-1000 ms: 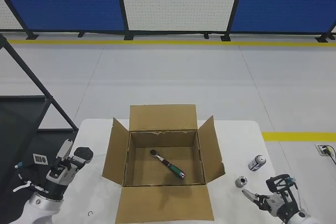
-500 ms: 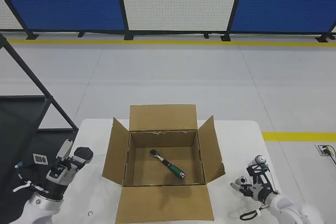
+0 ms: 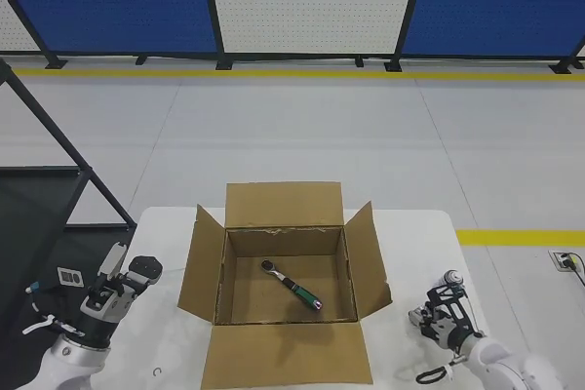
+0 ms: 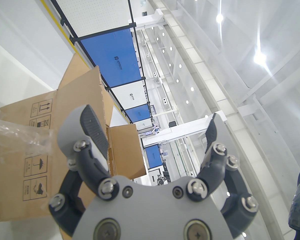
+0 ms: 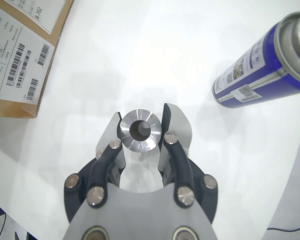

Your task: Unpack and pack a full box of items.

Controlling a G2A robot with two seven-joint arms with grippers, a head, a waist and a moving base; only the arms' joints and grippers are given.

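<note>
White table (image 3: 409, 244), blue panels (image 3: 117, 24) behind; pincer (image 5: 142, 113) grips socket (image 5: 141, 132)

one cardboard box (image 3: 283, 205) is counted, with four flaps folded out, on one white table (image 3: 171, 244). one ratchet wrench (image 3: 292, 286) is counted inside it. to the right of the box, one blue spray can (image 5: 262, 71) and one metal socket (image 5: 141, 131) are counted. two grippers are counted: the left gripper (image 4: 151, 113) at the near left, the right gripper (image 5: 142, 113) at the near right.
</note>
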